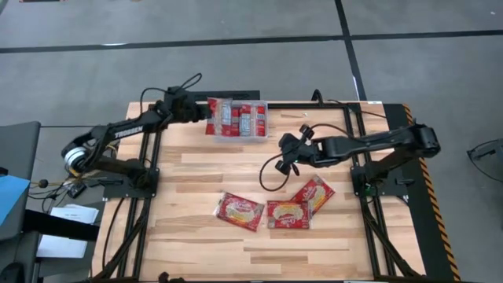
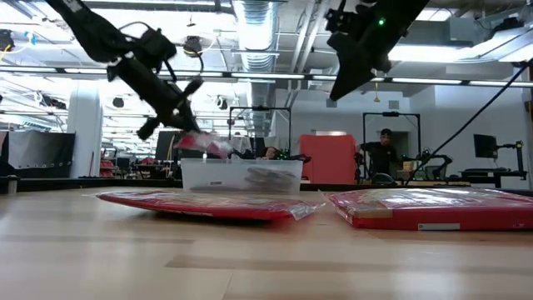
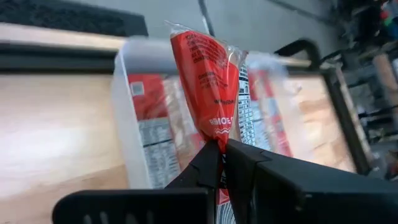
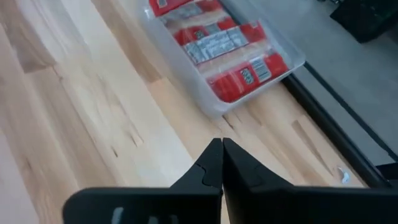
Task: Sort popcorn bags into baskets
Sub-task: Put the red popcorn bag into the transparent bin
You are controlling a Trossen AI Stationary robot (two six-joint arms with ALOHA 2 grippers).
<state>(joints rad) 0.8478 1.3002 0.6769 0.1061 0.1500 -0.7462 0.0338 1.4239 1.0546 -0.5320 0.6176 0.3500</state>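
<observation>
My left gripper hangs over the left end of the clear tub at the table's far edge, shut on a red packet. The tub holds several red packets lying flat side by side. Three oblong packets with cream-yellow pictures lie flat on the near half of the table. My right gripper is shut on nothing, in the air right of the tub; in its wrist view its fingers point toward the tub. My left gripper pinches the packet by one long side between its two fingers. The fingers slant down toward the tub from the table's left. The packet is lifted clear, sticking out past the fingertips above the tub's left wall.
Bare wood lies between the tub and the three packets, and along the table's left side. A black cable loop hangs below my right arm. Black frame rails run along both table sides. People and equipment stand in the room behind.
</observation>
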